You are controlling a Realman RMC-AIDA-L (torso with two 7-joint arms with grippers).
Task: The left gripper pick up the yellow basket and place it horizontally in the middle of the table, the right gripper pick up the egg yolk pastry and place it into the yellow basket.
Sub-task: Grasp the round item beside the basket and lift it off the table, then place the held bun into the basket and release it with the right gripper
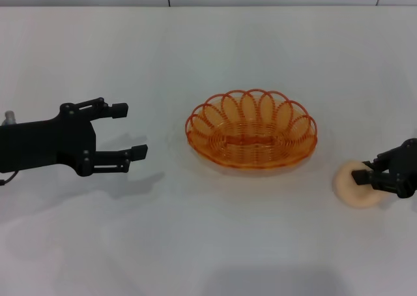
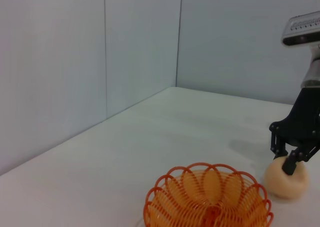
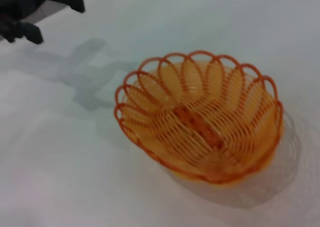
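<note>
Table (image 1: 208, 257): large, plain white, flat; spread across nearly the whole head view, with a grey panelled wall (image 2: 75, 62) along its far edge.

Yellow basket (image 1: 251, 130): oval, orange-amber, translucent wire with a looped scalloped rim; sat upright on the table near the centre, long axis running from 9 to 3 o'clock. Held nothing inside. Seen whole in the right wrist view (image 3: 200, 137) and partly in the left wrist view (image 2: 209, 199).

Left gripper (image 1: 130, 130): black two-fingered claw, at 9 o'clock from the basket and well apart from it. Fingers spread wide, pointed toward 3 o'clock, holding nothing. Cast a soft shadow on the table beneath. Only its fingertips showed in the right wrist view (image 3: 50, 14).

Right gripper (image 1: 365, 171): black claw, at about 4 o'clock from the basket, near the table's 3 o'clock edge. Fingers closed in against the pastry, touching it on both sides. Also seen in the left wrist view (image 2: 292, 159), set down onto the pastry's top.

Egg yolk pastry (image 1: 352, 190): small, pale beige, rounded dome; rested on the table at about 4 o'clock from the basket, just beside its rim but apart from it, outside the basket (image 2: 285, 182).
</note>
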